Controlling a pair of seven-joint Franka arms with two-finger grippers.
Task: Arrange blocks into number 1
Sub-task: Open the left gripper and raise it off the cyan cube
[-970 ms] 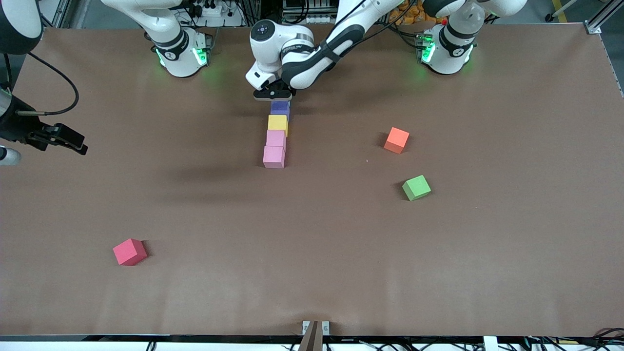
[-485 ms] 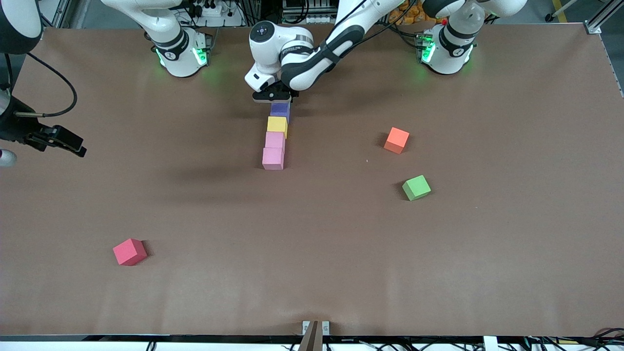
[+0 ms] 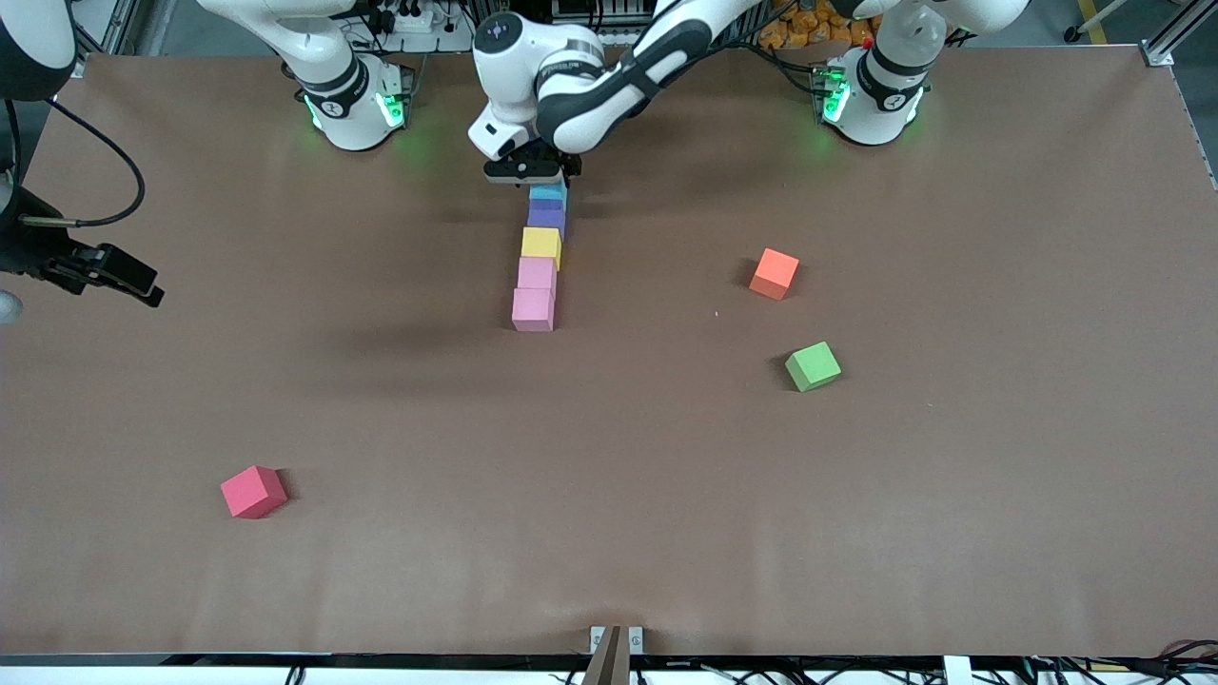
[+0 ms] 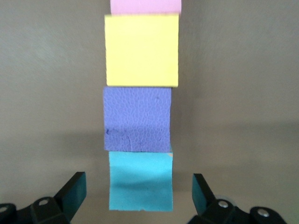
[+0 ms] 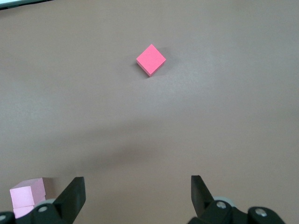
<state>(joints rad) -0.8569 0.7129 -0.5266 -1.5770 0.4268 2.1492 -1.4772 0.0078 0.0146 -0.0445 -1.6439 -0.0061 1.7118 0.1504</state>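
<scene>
Since a second ago the left tool (image 3: 526,171) has risen off the row of blocks and drawn back toward the robots' bases, baring a light blue block (image 3: 549,193) that its wrist had covered. Across the front view from its left edge: the right tool (image 3: 119,274) waits in the air at the right arm's end of the tabletop (image 3: 952,495), well apart from the blocks. In the right wrist view its fingers (image 5: 70,198) stand wide apart with nothing between them, and the red cube (image 5: 151,59) lies on the bare surface below. That red cube (image 3: 253,491) sits alone, nearer to the front camera than anything else.

Mid-table the five blocks form one straight line. The light blue block lies closest to the bases, then the purple block (image 3: 547,217), the yellow block (image 3: 541,244), a pink block (image 3: 538,273) and the second pink block (image 3: 533,309) closest to the camera. Each touches or sits just beside the next.

The left tool hangs over the light blue end of the line. In the left wrist view its fingers (image 4: 72,191) are spread wide to either side of the light blue block (image 4: 140,182), clear of it and holding nothing.

Toward the left arm's end lie the orange cube (image 3: 774,273) and the green cube (image 3: 813,366), well apart from the line.
</scene>
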